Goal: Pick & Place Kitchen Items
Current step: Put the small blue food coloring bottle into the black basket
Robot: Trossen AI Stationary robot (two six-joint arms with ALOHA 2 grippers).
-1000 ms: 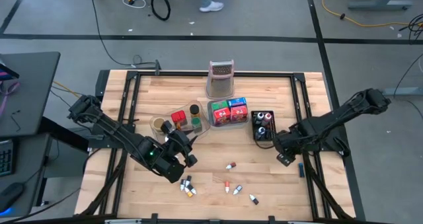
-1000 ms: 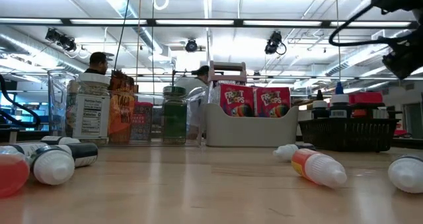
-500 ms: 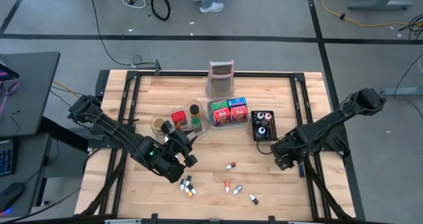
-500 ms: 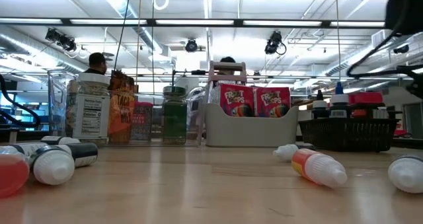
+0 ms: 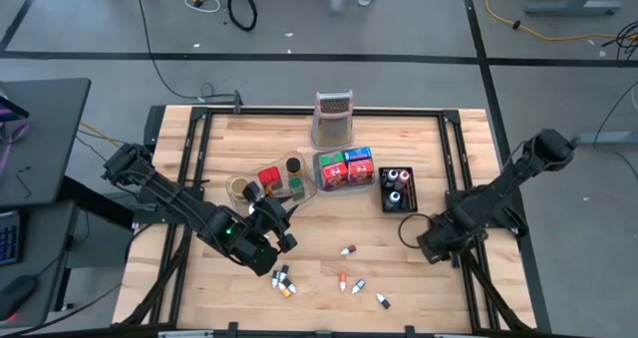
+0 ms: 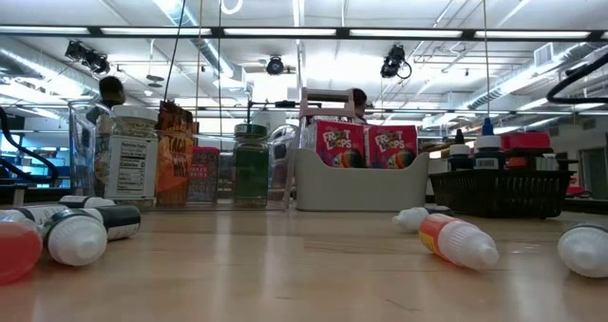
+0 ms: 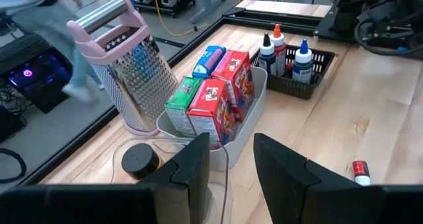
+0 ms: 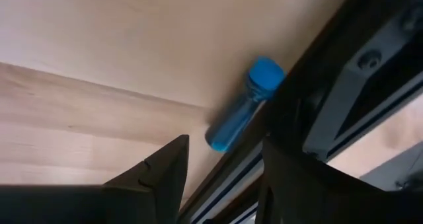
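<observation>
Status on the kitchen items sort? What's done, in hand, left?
Done: boxes fill the grey tray, bottles stand in the black basket, jars sit in the clear tray.
In hand: nothing; the right gripper, open, hovers over a blue bottle at the table rail. The left gripper waits open.
Left: that bottle and the small bottles on the front boards.

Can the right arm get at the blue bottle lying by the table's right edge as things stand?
Probably yes. The right gripper is open just above the blue bottle, nothing between. But the bottle lies tight against the dark frame rail, so one finger may have no room on that side.
</observation>
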